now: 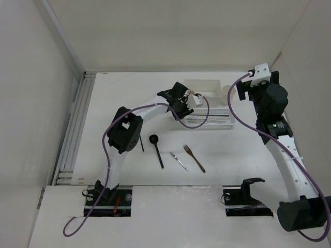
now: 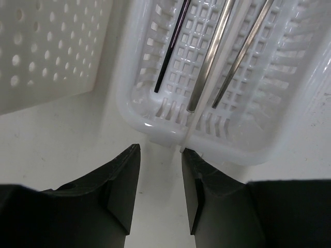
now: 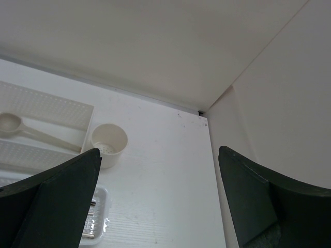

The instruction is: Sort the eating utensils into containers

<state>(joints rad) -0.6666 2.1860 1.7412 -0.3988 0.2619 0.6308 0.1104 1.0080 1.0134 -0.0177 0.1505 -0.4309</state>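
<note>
"What's up top?"
"A black spoon (image 1: pixel 153 138), a silver fork (image 1: pixel 178 161) and a brown fork (image 1: pixel 194 158) lie loose on the surface (image 1: pixel 129 103)."
"The left fingers (image 2: pixel 124 191)?"
"Apart, holding nothing, just by the basket (image 2: pixel 155 132) with chopsticks (image 2: pixel 169 51) inside."
"The right fingers (image 3: pixel 57 196)?"
"Wide apart, empty, near the cup (image 3: pixel 109 144). The beige spoon (image 3: pixel 13 124) lies in the box (image 3: pixel 51 106)."

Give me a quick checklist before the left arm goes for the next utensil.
1. Left gripper open: ok.
2. Chopsticks inside the mesh basket: ok.
3. Black spoon, silver fork, brown fork lying apart, none overlapping: ok.
4. Right gripper open, well away from them: ok.
5. Beige spoon in the box: ok.
6. Round cup empty: ok.
</note>
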